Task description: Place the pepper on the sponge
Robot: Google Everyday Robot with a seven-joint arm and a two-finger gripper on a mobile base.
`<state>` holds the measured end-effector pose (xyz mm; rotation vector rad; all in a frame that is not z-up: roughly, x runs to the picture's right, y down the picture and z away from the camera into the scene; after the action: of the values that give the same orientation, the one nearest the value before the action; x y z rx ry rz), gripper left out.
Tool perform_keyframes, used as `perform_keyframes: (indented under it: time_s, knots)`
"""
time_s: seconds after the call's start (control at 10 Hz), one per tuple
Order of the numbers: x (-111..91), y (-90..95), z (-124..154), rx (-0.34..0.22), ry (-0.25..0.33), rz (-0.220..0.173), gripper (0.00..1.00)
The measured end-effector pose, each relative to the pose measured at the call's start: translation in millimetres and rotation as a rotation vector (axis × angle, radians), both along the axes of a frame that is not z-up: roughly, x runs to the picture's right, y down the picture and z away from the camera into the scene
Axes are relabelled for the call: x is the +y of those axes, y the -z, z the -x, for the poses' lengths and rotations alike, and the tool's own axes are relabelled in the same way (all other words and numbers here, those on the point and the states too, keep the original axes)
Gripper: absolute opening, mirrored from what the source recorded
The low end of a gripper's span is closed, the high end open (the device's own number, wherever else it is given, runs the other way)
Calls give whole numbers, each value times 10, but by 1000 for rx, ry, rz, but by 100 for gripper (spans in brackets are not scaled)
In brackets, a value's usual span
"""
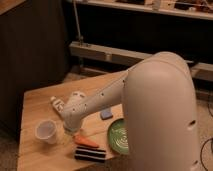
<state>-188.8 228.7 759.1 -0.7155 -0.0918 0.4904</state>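
Gripper (70, 129): mine, just beside pepper (86, 141); grip state unclear.
Pepper: near surface's front edge, apart from sponge (106, 114).

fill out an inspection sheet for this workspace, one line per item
surface: wooden table, with things gathered at its middle and front
job's things: pepper lies on the table just behind the striped block, not on the sponge; sponge lies flat behind the green bowl, bare where it shows
clutter: striped block at the front edge; green bowl; cup upright; white bottle lying down
grippers: pincer low over the table between the cup and the pepper, at the end of the arm
cables: dark ones at the right edge of the view
surroundings: dark cabinet on the left; long pale rail behind the table
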Motion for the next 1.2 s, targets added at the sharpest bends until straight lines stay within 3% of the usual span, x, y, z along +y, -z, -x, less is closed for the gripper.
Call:
perform_keyframes:
  time_s: [0.6, 0.8, 1.2]
  knots:
    - [372, -186, -66, 3, -4, 34, 80]
    - [399, -211, -134, 13, -26, 37, 76]
    - [285, -185, -291, 34, -80, 9, 36]
